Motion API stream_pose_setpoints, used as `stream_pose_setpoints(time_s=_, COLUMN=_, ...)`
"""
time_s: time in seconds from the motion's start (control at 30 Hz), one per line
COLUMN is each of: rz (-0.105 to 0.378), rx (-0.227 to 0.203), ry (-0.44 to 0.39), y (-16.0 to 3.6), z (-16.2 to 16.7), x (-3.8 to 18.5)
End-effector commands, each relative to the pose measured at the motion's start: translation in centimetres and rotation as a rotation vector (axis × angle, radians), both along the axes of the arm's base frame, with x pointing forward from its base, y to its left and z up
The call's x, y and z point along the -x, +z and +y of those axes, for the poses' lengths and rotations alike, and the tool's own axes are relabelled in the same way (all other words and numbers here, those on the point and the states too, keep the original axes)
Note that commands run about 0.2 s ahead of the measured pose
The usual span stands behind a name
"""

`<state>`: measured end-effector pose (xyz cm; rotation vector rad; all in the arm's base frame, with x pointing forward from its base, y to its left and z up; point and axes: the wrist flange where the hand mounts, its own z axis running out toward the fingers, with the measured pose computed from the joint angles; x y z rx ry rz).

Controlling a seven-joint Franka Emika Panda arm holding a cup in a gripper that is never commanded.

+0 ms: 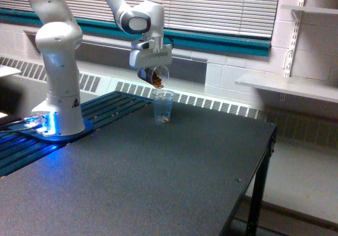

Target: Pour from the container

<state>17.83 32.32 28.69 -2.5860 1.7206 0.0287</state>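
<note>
You have two clear plastic cups here: the wide, round-rimmed container is tipped on its side with brown bits at its lip, pinched in your gripper. It hangs just above the slimmer tapered cup, which stands upright on the dark, speckled table.

The arm is glossy white with rounded, bulging segments; a dark grey disc caps its wrist joint; its base glows blue; a small black triangular mark sits low on the column.
</note>
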Motion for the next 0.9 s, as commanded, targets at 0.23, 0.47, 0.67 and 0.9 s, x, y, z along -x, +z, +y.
stream_pose_setpoints(time_s=0.23, rz=0.016, rx=-0.015, ry=0.044, y=-0.42, z=-0.5, x=-0.3)
stream_pose_setpoints(time_s=0.47, rz=0.025, rx=-0.018, ry=0.066, y=-0.39, z=-0.64, x=-0.55)
stream_pose_setpoints(time_s=0.67, rz=0.036, rx=-0.018, ry=0.088, y=-0.46, z=-0.8, x=-0.66)
stream_pose_setpoints(time_s=0.9, rz=0.043, rx=-0.02, ry=0.11, y=-0.4, z=-0.89, x=-0.76)
